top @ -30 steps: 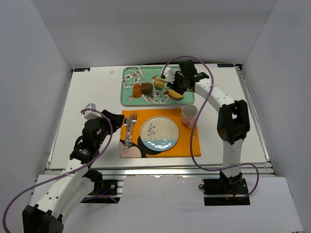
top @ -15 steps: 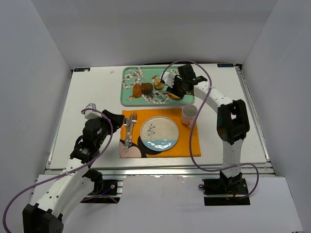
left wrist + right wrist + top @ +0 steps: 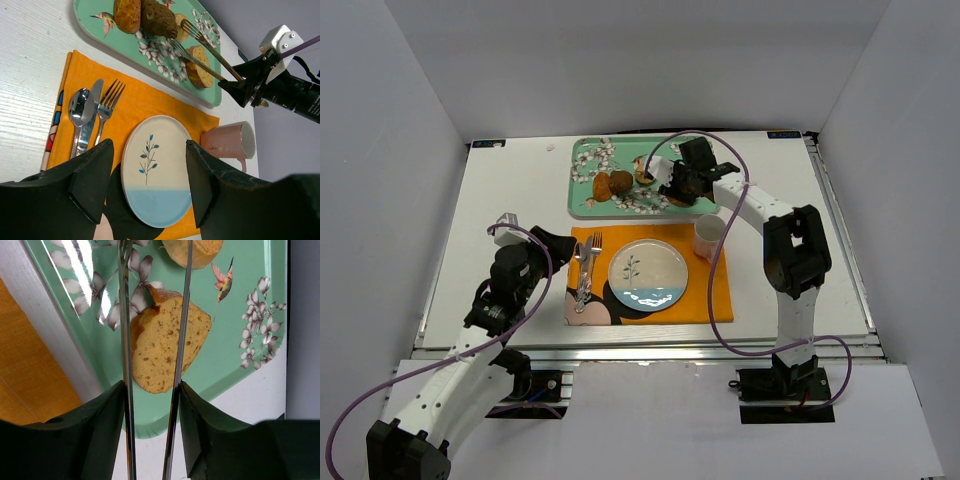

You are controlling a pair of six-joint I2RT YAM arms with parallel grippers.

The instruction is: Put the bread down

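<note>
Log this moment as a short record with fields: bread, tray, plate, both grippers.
bread: small round bun on the green tray, far side, beside the dark lump
bread slice: wedge on the tray, between the tongs' prongs
plate: no food on it, on the orange mat
right gripper: shut on the tongs, over the tray
left gripper: open, by the cutlery

Mint floral tray (image 3: 588, 196), orange placemat (image 3: 705, 290), cream-and-blue plate (image 3: 648, 275), pink mug (image 3: 709, 235)
</note>
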